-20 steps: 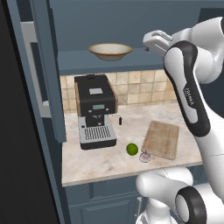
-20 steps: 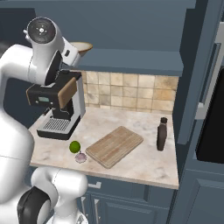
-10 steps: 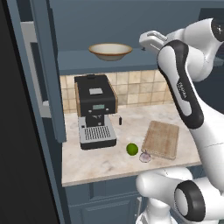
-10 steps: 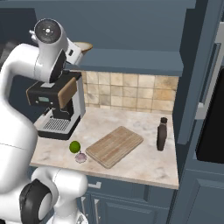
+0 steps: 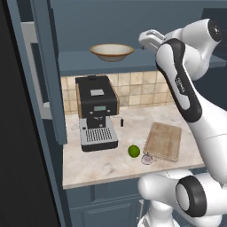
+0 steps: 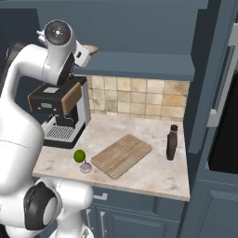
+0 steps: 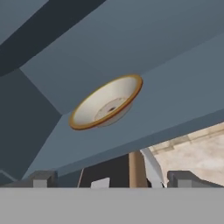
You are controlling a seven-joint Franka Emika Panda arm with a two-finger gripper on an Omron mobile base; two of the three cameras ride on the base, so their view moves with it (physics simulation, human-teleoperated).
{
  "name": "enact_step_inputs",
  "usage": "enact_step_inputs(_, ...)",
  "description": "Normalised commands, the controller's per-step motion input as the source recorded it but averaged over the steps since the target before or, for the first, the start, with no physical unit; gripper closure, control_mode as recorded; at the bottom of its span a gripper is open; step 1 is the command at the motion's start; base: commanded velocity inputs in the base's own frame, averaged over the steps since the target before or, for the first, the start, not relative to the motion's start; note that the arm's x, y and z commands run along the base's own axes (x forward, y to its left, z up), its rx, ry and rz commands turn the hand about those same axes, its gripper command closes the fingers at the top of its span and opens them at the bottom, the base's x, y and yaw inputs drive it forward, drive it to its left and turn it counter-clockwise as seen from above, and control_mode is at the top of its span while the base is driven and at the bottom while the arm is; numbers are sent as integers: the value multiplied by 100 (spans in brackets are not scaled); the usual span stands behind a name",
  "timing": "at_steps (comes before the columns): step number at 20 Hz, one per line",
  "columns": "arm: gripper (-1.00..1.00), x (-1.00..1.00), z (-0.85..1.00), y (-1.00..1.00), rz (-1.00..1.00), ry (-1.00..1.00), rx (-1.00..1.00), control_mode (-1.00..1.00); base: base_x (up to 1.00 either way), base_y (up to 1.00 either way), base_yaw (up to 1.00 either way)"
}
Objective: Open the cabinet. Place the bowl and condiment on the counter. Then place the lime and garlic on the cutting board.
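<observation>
The cabinet (image 5: 46, 66) stands open, and on its blue shelf rests the cream bowl (image 5: 111, 51) with its tan rim. My gripper (image 5: 144, 41) hovers at shelf height just right of the bowl, apart from it. In the hand view the bowl (image 7: 107, 103) lies ahead of the open gripper (image 7: 111, 179), nothing between the fingertips (image 7: 42, 178). The dark condiment (image 6: 172, 142) bottle stands on the counter (image 6: 153, 174), right of the cutting board (image 6: 122, 155). The lime (image 6: 79, 155) and the pale garlic (image 6: 85, 167) lie on the counter just left of the board.
A black coffee machine (image 5: 95, 113) stands on the counter's left part, under the shelf. The open cabinet doors (image 6: 209, 69) jut out on both sides. Tan tiles back the counter. My own arm (image 5: 181, 88) rises over the board's right side.
My hand has crept a little left toward the bowl, and the elbow has shifted with it. The jaws stay open. Nothing on the counter has moved.
</observation>
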Motion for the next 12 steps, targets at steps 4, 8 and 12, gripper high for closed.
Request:
enact_step_inputs(4,-100,22,-8,0,0,0,5,-100,0,0,0)
enact_step_inputs(8,-100,28,-17,0,0,0,3,-100,0,0,0)
enact_step_inputs(12,-100,27,-13,0,0,0,1,-100,0,0,0)
